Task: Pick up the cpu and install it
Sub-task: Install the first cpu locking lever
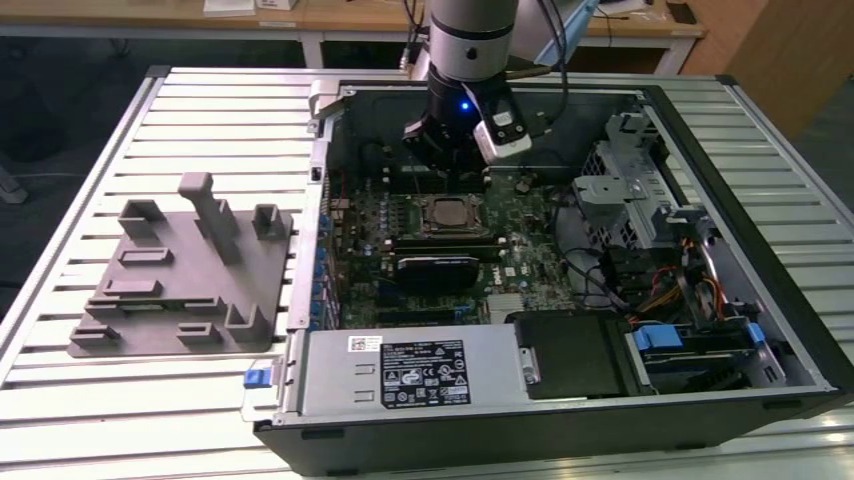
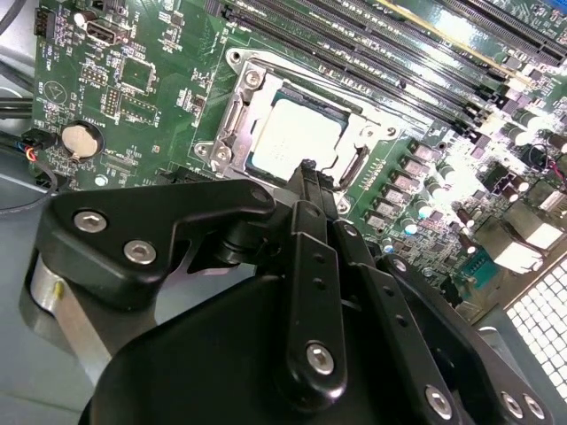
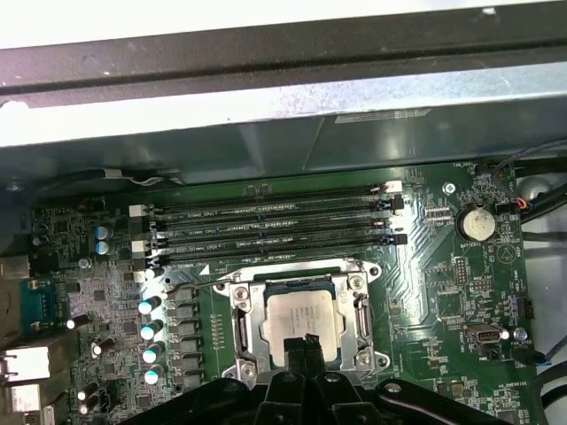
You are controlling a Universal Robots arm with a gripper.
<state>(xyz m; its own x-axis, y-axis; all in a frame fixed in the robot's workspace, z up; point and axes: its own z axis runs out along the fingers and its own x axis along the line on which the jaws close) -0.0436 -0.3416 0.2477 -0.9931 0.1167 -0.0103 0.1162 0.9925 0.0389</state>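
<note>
gripper (image 1: 450, 176) hangs from the arm over the far half of the open computer case (image 1: 787, 330), which lies on its side on the slatted metal table (image 1: 80, 400). in both wrist views the two black fingers (image 2: 312, 266) are brought together until the tips meet, with nothing clamped between them. the tips sit over the cpu (image 3: 301, 317); whether they touch it cannot be told. the cpu lies flat and square inside the socket frame (image 3: 244, 328) on the green motherboard (image 1: 521, 230), silvery top facing up, with the metal frame surrounding it on all sides. in the first wrist view, four long memory slots (image 3: 266, 226) run parallel just beyond the socket, and a round coin battery (image 3: 476, 221) sits well apart from it. in the exterior view, a black finned block (image 1: 434, 268) lies on the board just near of the socket, and a silver power supply box (image 1: 400, 370) fills the near corner of the case. a grey plastic tray (image 1: 187, 270) with upright posts rests on the table at the exterior view's left, just beside the case.
</note>
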